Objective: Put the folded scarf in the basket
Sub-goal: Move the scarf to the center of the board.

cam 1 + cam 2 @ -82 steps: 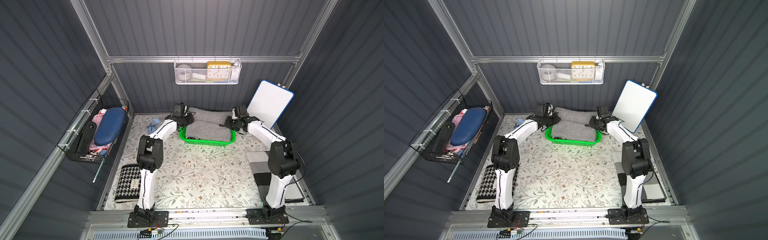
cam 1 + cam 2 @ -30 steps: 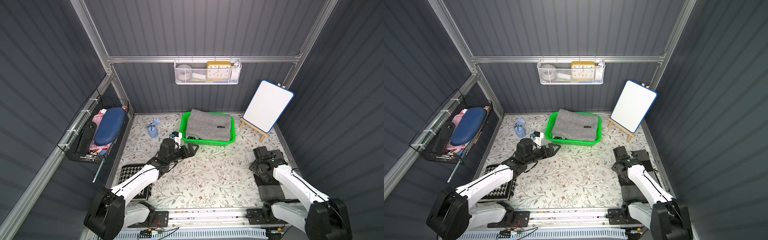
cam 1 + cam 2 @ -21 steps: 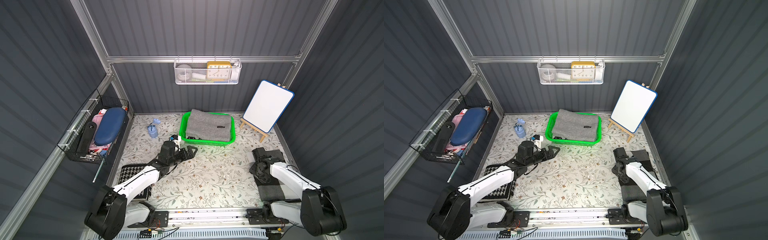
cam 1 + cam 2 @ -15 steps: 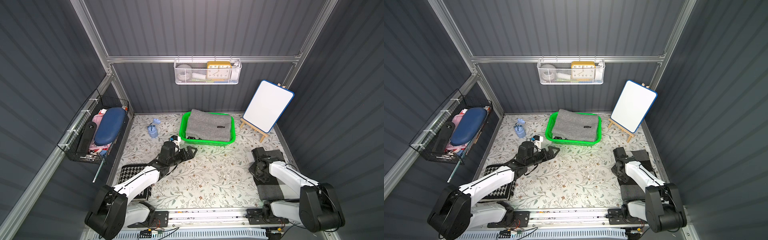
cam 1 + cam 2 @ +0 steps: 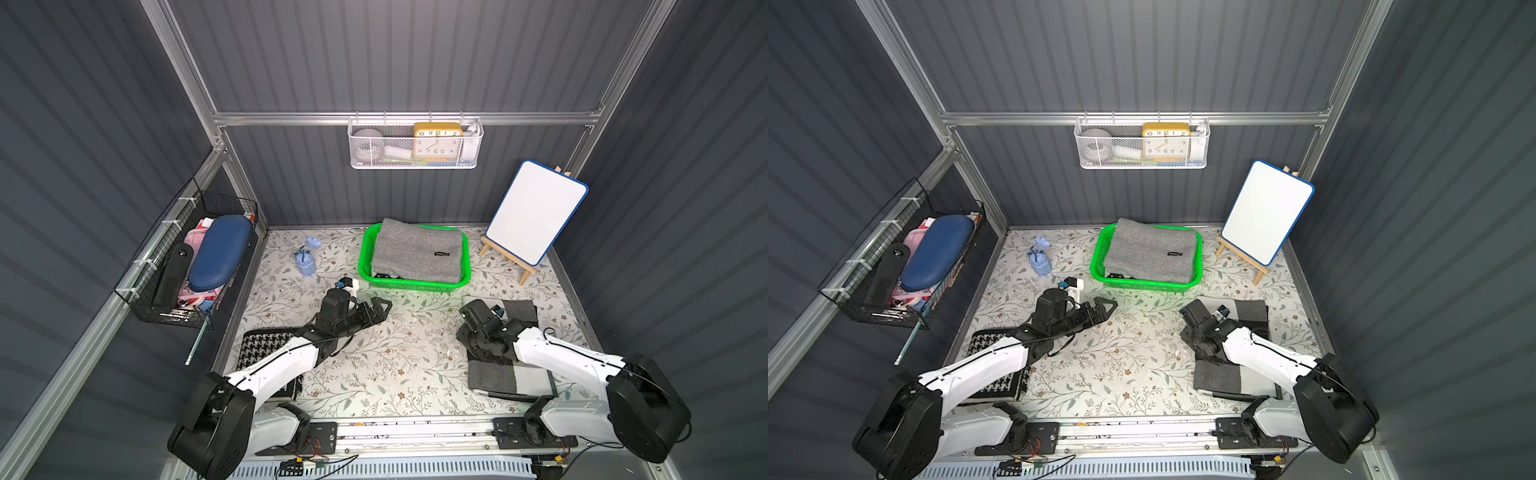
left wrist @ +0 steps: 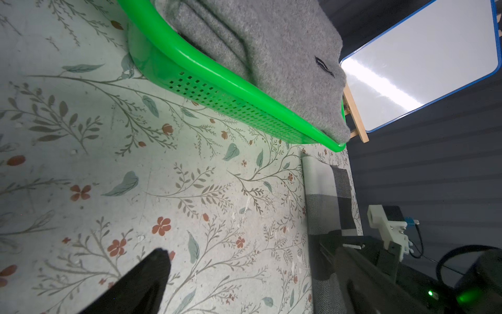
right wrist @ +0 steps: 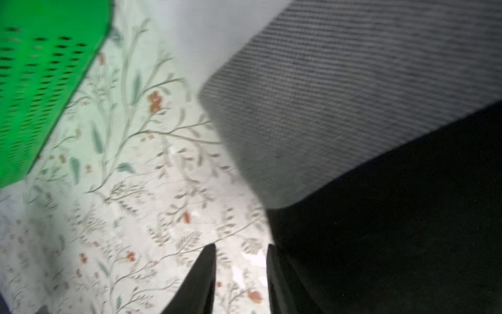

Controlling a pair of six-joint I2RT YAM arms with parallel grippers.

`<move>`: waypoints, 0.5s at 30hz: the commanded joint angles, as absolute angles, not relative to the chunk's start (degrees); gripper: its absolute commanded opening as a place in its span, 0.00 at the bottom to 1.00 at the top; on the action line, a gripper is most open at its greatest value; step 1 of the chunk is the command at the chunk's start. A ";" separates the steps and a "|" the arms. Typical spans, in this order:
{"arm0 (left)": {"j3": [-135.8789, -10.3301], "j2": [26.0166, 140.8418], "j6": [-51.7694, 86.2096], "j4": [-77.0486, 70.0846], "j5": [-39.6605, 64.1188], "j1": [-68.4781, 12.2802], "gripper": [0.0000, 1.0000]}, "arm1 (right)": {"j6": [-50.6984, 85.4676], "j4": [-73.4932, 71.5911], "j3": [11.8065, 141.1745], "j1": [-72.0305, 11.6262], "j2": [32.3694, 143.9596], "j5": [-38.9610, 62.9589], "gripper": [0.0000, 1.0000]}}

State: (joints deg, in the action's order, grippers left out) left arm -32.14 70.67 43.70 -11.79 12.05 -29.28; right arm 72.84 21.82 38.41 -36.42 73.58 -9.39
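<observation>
Left claw [image 5: 383, 306] spread near basket [image 5: 411, 286] rim; right claw [image 7: 240, 246] part-spread at checked cloth [image 7: 339, 95] edge.

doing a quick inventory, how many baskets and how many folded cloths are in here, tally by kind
baskets: 3 (bright green perforated plastic basket, white metal mesh wall basket, black wire basket)
folded cloths: 3 (plain grey scarf in the green basket, grey and black checked cloth, black and white houndstooth cloth)
total: 6
</observation>
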 commanded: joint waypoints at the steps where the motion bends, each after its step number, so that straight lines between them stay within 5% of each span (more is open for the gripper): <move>1: -31.99 68.95 44.87 -11.21 11.03 -29.27 0.99 | 71.14 29.91 44.06 -38.27 73.54 -15.56 0.46; 7: -33.04 70.76 45.09 -11.37 12.61 -29.27 0.99 | 64.07 47.15 44.84 -38.14 70.58 -18.13 0.50; 15: -31.68 72.13 45.30 -12.99 13.27 -29.26 0.99 | 64.68 47.61 37.66 -41.68 65.71 -10.00 0.51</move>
